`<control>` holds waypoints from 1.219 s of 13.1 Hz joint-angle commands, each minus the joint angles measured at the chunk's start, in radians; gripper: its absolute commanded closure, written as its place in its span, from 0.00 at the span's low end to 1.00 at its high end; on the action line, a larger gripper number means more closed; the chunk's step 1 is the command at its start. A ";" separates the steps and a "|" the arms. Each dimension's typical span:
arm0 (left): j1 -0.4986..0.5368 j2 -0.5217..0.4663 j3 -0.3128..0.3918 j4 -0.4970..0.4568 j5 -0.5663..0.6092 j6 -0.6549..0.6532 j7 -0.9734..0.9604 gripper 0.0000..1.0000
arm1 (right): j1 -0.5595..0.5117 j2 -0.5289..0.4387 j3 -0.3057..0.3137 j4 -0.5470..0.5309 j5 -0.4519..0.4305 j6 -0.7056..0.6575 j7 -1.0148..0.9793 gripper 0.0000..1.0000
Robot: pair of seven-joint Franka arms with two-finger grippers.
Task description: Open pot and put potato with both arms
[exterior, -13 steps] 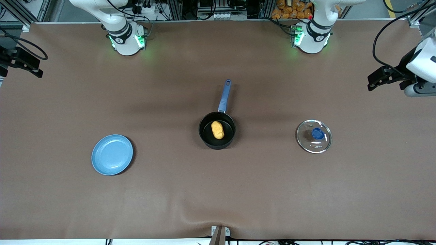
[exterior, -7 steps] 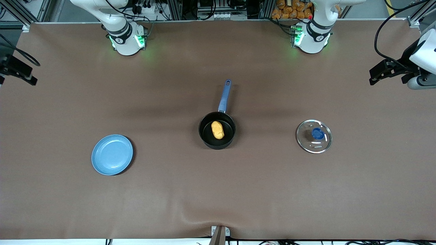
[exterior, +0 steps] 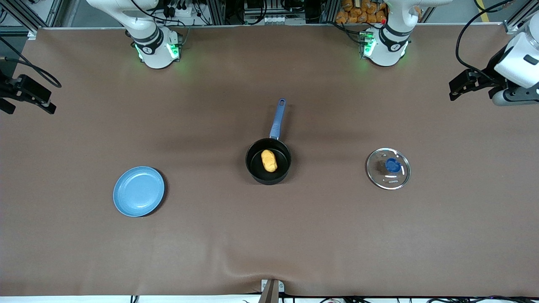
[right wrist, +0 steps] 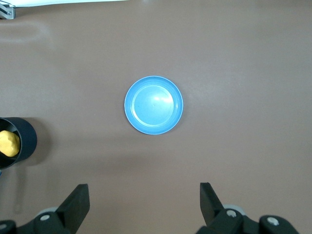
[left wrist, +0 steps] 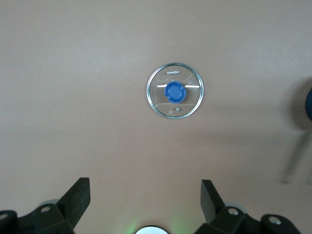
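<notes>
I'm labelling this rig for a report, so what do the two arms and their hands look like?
Both arms are white and jointed with black joint bands, green lights glowing at the bases, and black cables. The left hand and right hand are black, each with two wedge-shaped fingers.

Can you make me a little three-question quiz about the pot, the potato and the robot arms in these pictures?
1. True or false: the potato lies inside the pot.
2. Where is the glass lid? A) on the pot B) flat on the table toward the left arm's end C) on the blue plate
3. Fill in: the left gripper and the right gripper are both ____ and hold nothing.

Key: 1 true. 2 B. 3 open. The left gripper hangs high over the lid, the right gripper high over the plate, and both arms wait at the table's ends.
</notes>
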 commanded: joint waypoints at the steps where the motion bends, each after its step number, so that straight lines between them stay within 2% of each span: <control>1: 0.005 -0.012 -0.004 0.007 0.003 0.001 -0.011 0.00 | -0.006 -0.055 -0.001 -0.086 0.017 0.015 0.003 0.00; 4: 0.006 0.019 0.000 0.050 0.004 -0.004 -0.011 0.00 | 0.003 -0.193 -0.002 -0.286 0.012 0.124 -0.001 0.00; 16: 0.010 0.020 0.005 0.051 0.003 -0.005 0.003 0.00 | -0.012 -0.169 -0.004 -0.240 0.006 0.115 -0.008 0.00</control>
